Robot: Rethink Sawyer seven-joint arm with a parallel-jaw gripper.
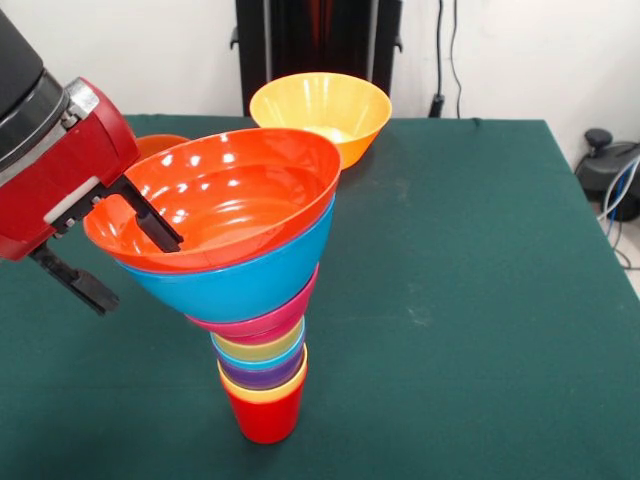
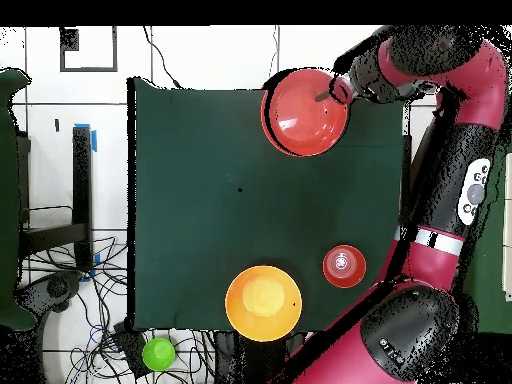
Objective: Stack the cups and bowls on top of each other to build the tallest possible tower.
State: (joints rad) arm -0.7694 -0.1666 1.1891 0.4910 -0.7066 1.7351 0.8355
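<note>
The tower [image 1: 262, 345] stands near the table's front edge. Its base is a red cup [image 1: 265, 418]. Yellow-orange, purple, blue and pale yellow cups are nested above it, then a pink bowl [image 1: 275, 318], a large blue bowl [image 1: 250, 280] and a wide orange bowl [image 1: 225, 195] on top. The bowls tilt toward the left. My gripper [image 1: 138, 275] is at the bowls' left rim, open. One finger [image 1: 155, 222] lies inside the orange bowl, the other [image 1: 80, 283] hangs outside, apart from the blue bowl. In the overhead view the tower [image 2: 303, 112] shows with the gripper [image 2: 335, 95] at its rim.
A large yellow-orange bowl [image 1: 320, 110] stands upright at the table's far side and also shows in the overhead view [image 2: 263, 302]. A small orange bowl [image 1: 160, 146] [image 2: 344, 266] sits behind the tower. A green round object [image 2: 158, 353] lies off the table among cables.
</note>
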